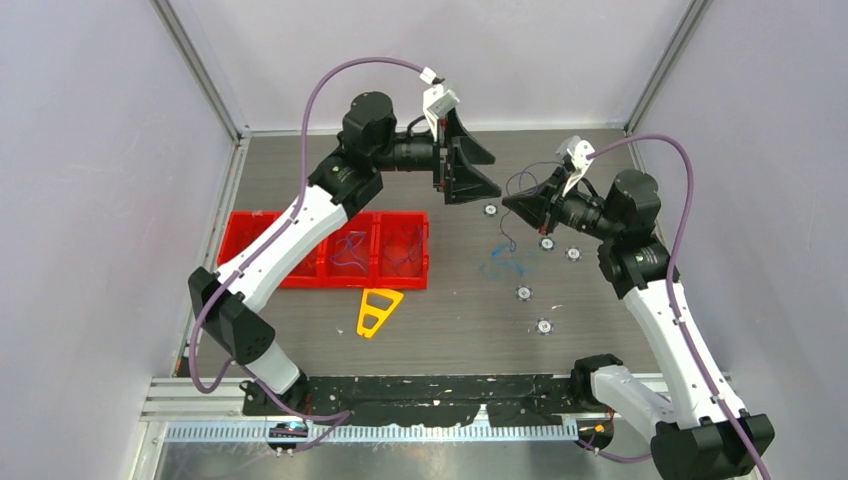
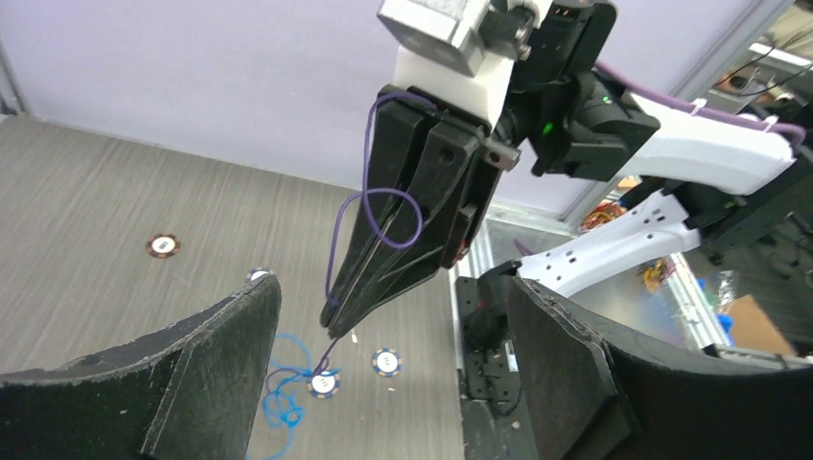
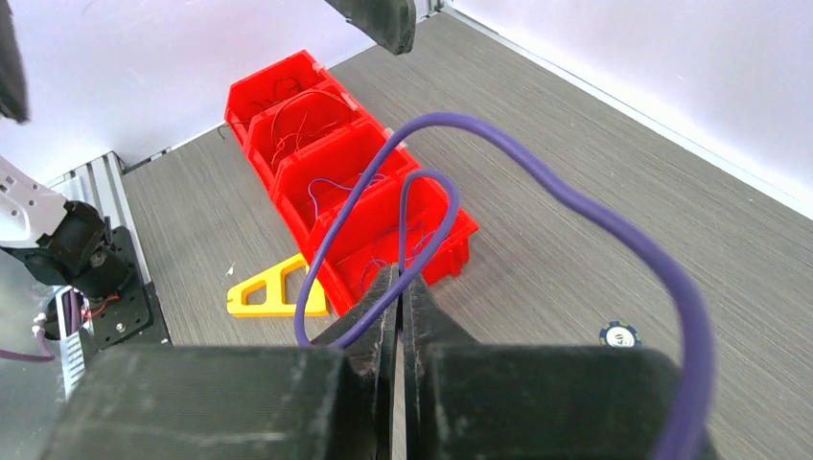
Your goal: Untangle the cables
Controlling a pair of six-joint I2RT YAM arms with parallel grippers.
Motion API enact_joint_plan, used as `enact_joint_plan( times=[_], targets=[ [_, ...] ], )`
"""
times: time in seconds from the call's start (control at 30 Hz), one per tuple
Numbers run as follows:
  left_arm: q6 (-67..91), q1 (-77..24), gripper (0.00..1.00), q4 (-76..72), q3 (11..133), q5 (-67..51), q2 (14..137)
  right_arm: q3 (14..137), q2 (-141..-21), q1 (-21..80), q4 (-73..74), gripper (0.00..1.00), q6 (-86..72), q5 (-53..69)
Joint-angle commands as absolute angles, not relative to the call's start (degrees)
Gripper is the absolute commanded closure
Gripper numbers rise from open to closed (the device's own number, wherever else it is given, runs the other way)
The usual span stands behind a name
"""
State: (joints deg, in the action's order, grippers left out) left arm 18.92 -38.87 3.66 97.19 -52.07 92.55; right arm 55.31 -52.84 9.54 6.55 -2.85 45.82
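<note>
Red bins [image 1: 405,280] hold thin red & blue wires [image 1: 350,250]. L gripper [image 1: 480,168] fingers apart; R gripper [image 1: 508,203] clamped on purple cable [image 3: 451,120].

Red bins [image 1: 400,281] partly behind left arm [image 1: 300,225]; blue cable [image 2: 288,414] off btm edge in left wrist view.

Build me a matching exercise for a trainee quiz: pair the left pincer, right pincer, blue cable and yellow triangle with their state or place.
1 left pincer
2 right pincer
3 blue cable
4 yellow triangle

A by the red bins
B shut on the purple cable
C open, empty
D loose on the table among small discs

Pairs: 1-C; 2-B; 3-D; 4-A
</note>
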Motion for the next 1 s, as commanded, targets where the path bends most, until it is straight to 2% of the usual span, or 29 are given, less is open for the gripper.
enact_joint_plan(
  times=[0.0, 0.07, 0.17, 0.2, 0.23, 0.43, 0.53, 0.6, 0.67, 0.7, 0.73, 0.8, 0.97],
  targets=[
    [31.0, -39.7, 0.13, -2.4, 98.2, -52.3, 95.2, 55.5, -53.8, 10.2, 5.5, 0.95, 0.8, 48.5],
    [31.9, -40.1, 0.14, -3.1, 98.0, -52.4, 96.1, 55.5, -54.2, 10.8, 5.4, 0.95, 2.1, 48.9],
    [31.2, -40.8, 0.08, -1.6, 98.1, -48.9, 96.7, 55.6, -54.7, 12.1, 5.4, 0.95, 3.5, 49.1],
    [30.9, -41.1, 0.09, -0.8, 98.3, -48.2, 97.0, 55.7, -54.8, 12.6, 5.5, 0.95, 4.0, 49.1],
    [30.8, -41.2, 0.14, -0.3, 98.4, -48.0, 97.5, 55.8, -55.0, 12.8, 5.5, 0.95, 4.2, 48.9],
    [31.8, -41.3, 0.6, -2.6, 96.9, -49.5, 98.0, 55.8, -55.6, 13.3, 6.7, 0.95, 6.6, 48.8],
    [32.3, -41.1, 0.99, -4.9, 96.6, -51.7, 98.1, 55.5, -55.7, 13.2, 6.4, 0.92, 6.6, 47.8],
    [34.1, -40.6, 1.0, -8.5, 96.0, -53.5, 97.6, 55.3, -55.9, 13.2, 6.7, 0.78, 6.4, 46.2],
    [38.2, -39.3, 1.0, -13.9, 94.3, -53.6, 96.8, 54.1, -56.4, 12.7, 7.4, 0.54, 6.8, 45.1],
    [40.0, -38.6, 1.0, -16.0, 93.6, -53.2, 96.4, 53.4, -57.0, 12.3, 7.7, 0.49, 6.9, 44.9],
    [40.9, -38.1, 1.0, -17.1, 93.3, -52.7, 96.2, 51.7, -58.0, 12.2, 7.6, 0.39, 6.9, 44.8],
    [41.7, -37.2, 1.0, -18.0, 92.8, -52.6, 95.7, 48.7, -59.8, 12.0, 6.3, 0.31, 6.5, 45.1],
    [43.6, -37.0, 1.0, -19.9, 92.6, -51.7, 95.7, 41.9, -65.6, 13.0, -8.6, 0.25, 0.5, 41.8]
  ],
)
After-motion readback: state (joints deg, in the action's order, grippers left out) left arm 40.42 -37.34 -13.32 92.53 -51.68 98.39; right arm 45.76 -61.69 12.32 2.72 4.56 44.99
